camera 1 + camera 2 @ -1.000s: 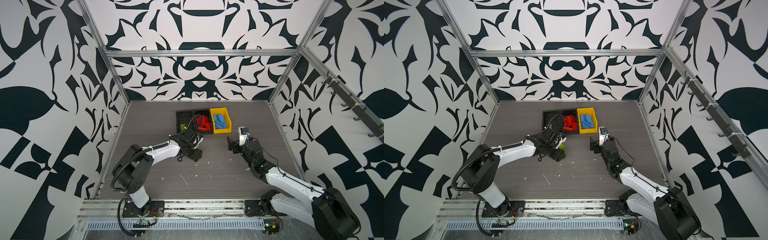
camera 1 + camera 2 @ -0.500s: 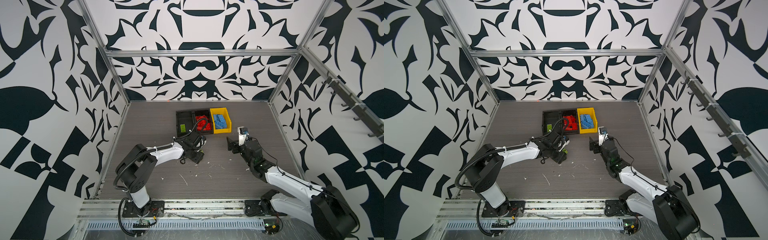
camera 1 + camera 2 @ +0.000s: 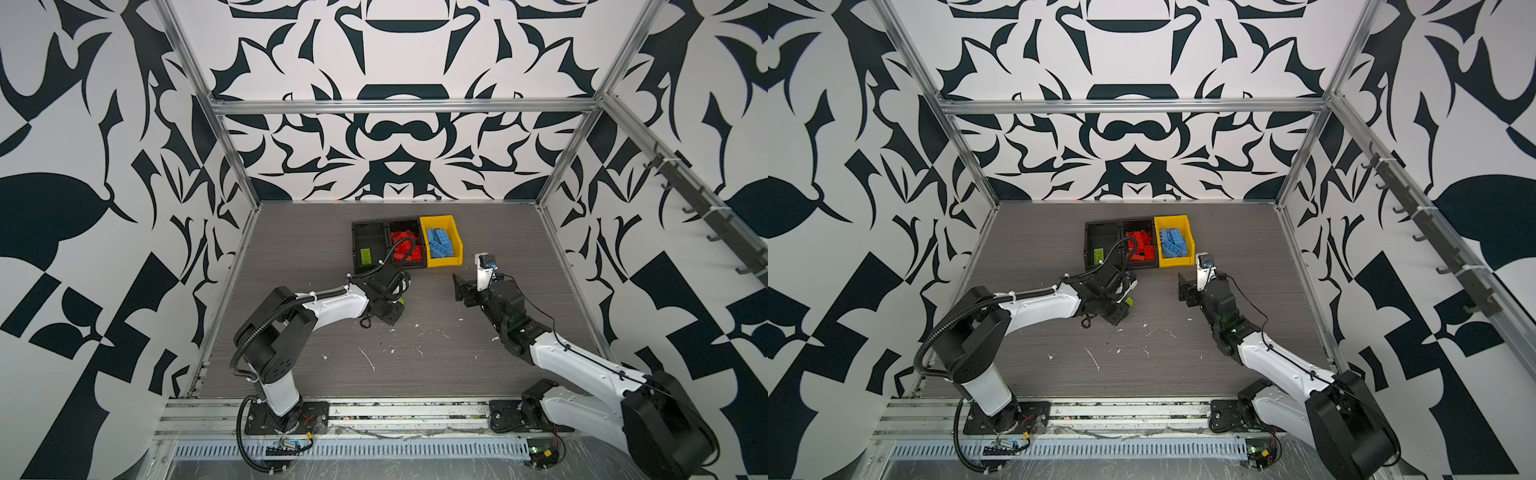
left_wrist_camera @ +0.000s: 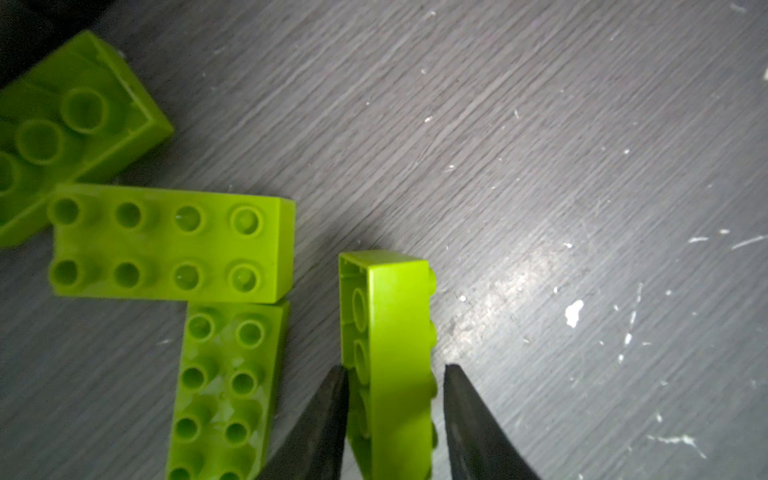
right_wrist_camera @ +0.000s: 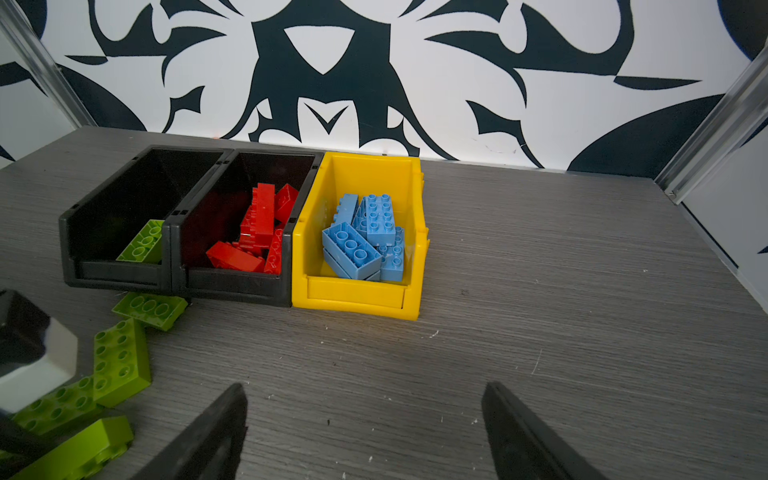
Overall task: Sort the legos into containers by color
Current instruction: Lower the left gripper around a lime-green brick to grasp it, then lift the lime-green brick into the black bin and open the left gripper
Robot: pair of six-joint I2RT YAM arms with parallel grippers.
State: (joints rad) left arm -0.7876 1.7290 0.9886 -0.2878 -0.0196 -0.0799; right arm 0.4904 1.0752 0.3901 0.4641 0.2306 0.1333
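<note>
The left gripper (image 4: 395,368) straddles a lime green brick (image 4: 397,316) that stands on its long side on the grey table (image 4: 540,166). One finger (image 4: 328,415) touches the rim of the hollow underside and the other sits just beside the studs, so I cannot tell whether the pinch is complete. Three more loose green bricks (image 4: 174,245) lie close by: two are studs-up and touching, and one is upside down. In both top views the straddled brick shows at 5 o'clock from the left black bin (image 3: 354,249), which holds a single green brick (image 3: 365,256). The middle black bin (image 5: 237,284) holds red bricks (image 5: 257,220). The yellow bin (image 5: 353,295), at the row's 3 o'clock end, holds light blue bricks (image 5: 353,249). The right gripper (image 5: 365,386) hangs released and empty, at about 5 o'clock from the yellow bin.
</note>
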